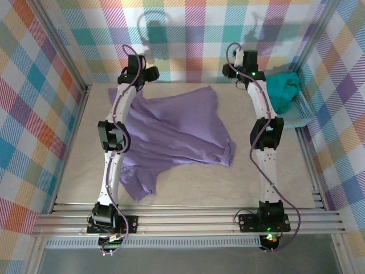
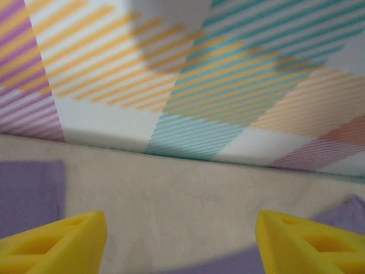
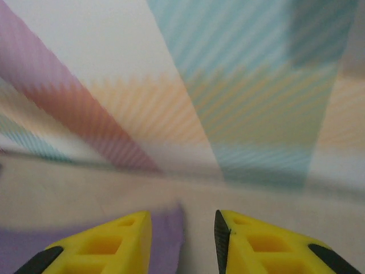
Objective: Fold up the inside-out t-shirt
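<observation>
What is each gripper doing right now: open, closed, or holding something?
Left gripper: open wide, holding nothing.
Right gripper: partly open, holding nothing.

The t-shirt (image 1: pixel 177 134) is lying on the table (image 1: pixel 199 182) between the left arm (image 1: pixel 116 136) and the right arm (image 1: pixel 267 134) (its left part is running under the left arm). The basket (image 1: pixel 302 117) is sitting at the table's far right, holding another garment (image 1: pixel 283 88).
</observation>
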`<state>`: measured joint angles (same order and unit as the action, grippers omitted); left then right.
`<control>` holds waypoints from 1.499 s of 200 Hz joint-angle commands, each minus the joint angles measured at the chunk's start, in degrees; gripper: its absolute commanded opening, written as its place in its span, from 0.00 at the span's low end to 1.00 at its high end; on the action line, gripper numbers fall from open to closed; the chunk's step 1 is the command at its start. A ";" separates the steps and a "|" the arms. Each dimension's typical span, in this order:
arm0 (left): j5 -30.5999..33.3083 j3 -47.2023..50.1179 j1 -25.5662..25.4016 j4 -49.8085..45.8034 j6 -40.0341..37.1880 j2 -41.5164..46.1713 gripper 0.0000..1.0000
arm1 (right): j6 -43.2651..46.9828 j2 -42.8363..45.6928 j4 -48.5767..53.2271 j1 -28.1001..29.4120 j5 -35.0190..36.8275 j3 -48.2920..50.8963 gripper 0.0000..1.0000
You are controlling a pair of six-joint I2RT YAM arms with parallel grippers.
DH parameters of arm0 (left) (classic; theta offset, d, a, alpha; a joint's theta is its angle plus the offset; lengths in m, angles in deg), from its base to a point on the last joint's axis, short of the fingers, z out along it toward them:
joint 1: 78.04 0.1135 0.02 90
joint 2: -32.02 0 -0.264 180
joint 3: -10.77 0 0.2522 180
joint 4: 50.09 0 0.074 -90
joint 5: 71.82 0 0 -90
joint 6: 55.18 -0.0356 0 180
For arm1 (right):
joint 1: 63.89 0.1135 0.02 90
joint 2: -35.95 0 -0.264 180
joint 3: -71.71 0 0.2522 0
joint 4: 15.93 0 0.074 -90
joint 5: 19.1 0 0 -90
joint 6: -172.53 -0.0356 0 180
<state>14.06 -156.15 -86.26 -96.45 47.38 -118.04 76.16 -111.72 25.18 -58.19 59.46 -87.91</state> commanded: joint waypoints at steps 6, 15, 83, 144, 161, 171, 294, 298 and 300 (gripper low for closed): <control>-5.07 22.37 -2.22 8.09 1.02 21.70 0.69 | 4.90 24.04 -6.58 2.45 3.32 23.45 0.41; -6.05 33.79 -3.62 13.05 0.69 28.20 0.69 | 5.14 28.65 -5.78 2.78 4.02 30.51 0.42; -12.33 94.02 -27.84 39.66 -25.65 57.11 0.68 | -8.77 58.97 0.12 11.42 9.41 82.85 0.46; -7.46 98.82 -40.02 42.57 -38.67 48.14 0.68 | -14.41 63.58 -0.96 12.00 1.95 99.29 0.48; -4.82 98.01 -40.03 43.71 -38.62 44.64 0.66 | -14.77 61.70 -2.96 12.01 1.96 100.51 0.48; -3.26 97.09 -40.06 43.59 -38.44 42.99 0.65 | -14.66 59.85 -3.87 11.99 1.12 100.21 0.46; -26.80 97.52 -30.18 35.97 -22.60 48.32 0.00 | -5.64 48.25 4.47 5.74 -5.90 77.38 0.07; -27.69 97.53 -29.71 36.26 -21.96 48.21 0.00 | -5.67 46.80 4.82 5.69 -4.67 76.09 0.08; -28.05 97.46 -29.56 36.46 -21.56 48.13 0.00 | -5.67 46.10 4.88 5.72 -4.17 75.53 0.09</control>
<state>-2.99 -60.18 -118.11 -59.16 20.17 -71.90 67.39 -58.22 26.69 -51.88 51.55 -6.26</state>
